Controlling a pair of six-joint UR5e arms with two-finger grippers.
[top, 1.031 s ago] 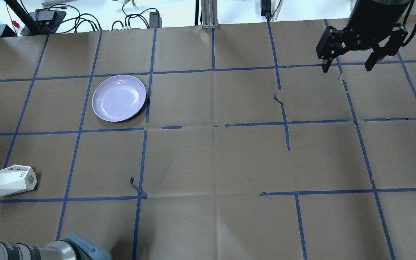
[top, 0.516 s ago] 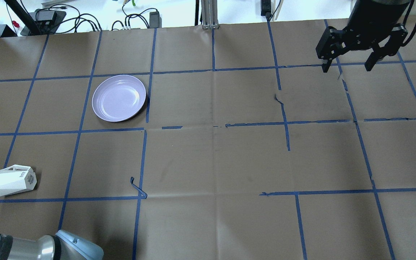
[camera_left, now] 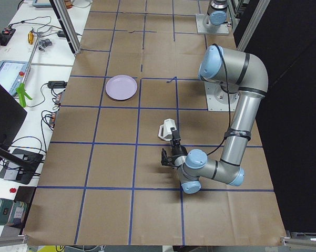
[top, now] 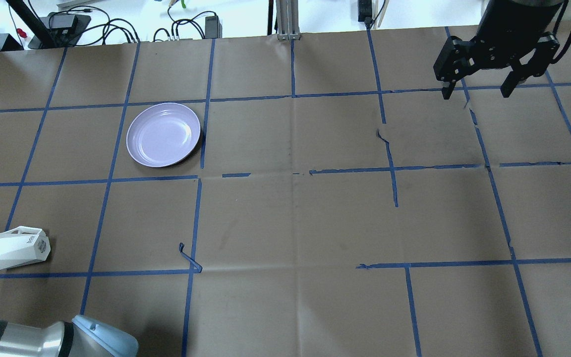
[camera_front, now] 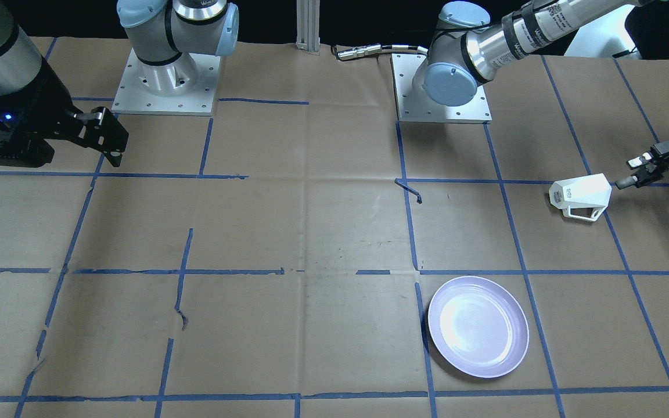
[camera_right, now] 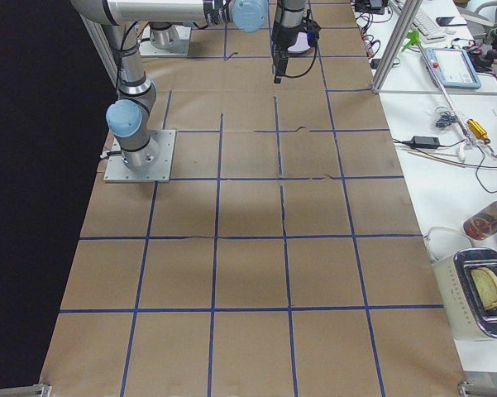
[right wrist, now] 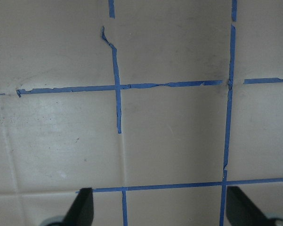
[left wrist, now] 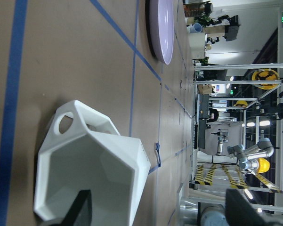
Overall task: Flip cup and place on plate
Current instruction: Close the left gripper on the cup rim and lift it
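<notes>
A robotics lab. The worktop (top: 285, 223) wears brown paper gridded with blue tape (top: 293, 69). Cables (top: 122, 30) crowd its eleven o'clock edge.

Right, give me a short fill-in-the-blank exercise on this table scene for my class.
1. The cup lies on its ____.
2. The plate has ____ on it.
3. The gripper at the cup's mouth belongs to the robot's ____ arm.
4. That gripper is ____, not shut.

Missing words: side; nothing; left; open
</notes>
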